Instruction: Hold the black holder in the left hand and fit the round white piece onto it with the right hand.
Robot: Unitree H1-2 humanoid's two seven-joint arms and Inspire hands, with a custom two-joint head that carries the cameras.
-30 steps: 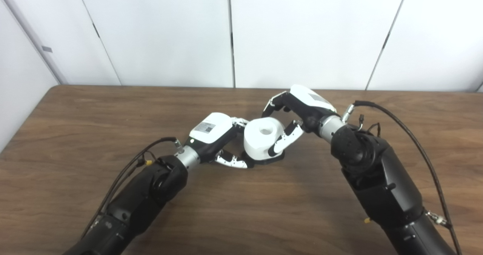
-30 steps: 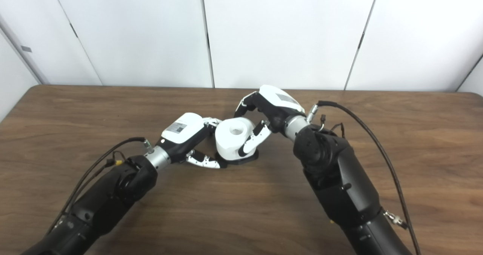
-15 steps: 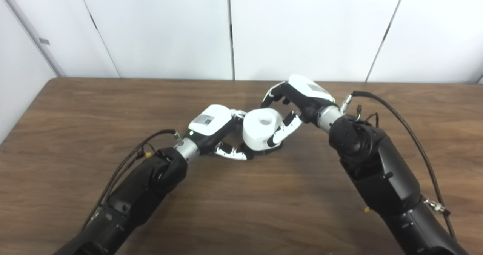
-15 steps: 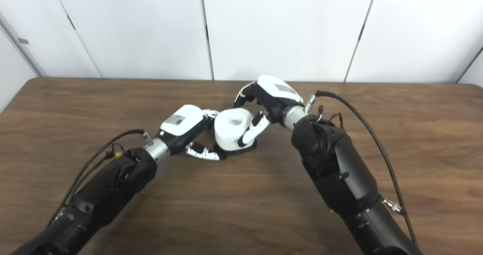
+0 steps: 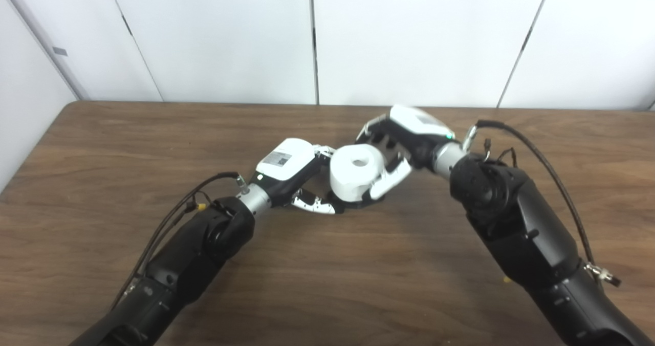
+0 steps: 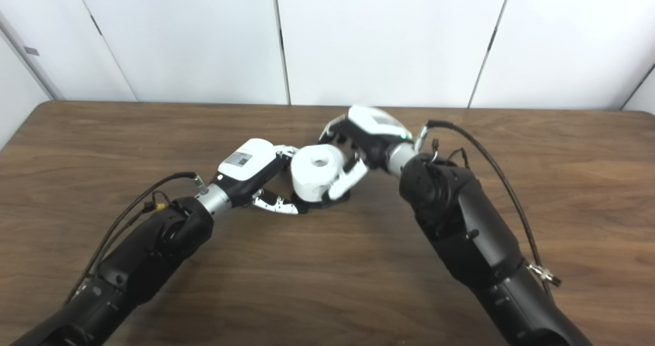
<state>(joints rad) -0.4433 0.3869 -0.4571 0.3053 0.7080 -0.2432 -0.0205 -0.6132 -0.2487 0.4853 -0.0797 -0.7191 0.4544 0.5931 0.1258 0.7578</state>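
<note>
The round white piece, a thick roll with a hole in its top, stands upright on the black holder, whose flat base shows under it on the table. My left hand is shut on the holder from the left, with its thumb along the base's front and its fingers behind the roll. My right hand is shut on the white piece from the right, with its thumb across the piece's lower front and its fingers behind it. The same scene shows in the right eye view: piece, left hand, right hand.
The brown wooden table ends at white wall panels at the back. Black cables loop from the right wrist, and others from the left wrist.
The camera tilted a little since the earliest frames. My right hand has tipped lower around the white piece and its thumb now lies flatter across the front. My left hand has stayed in place.
</note>
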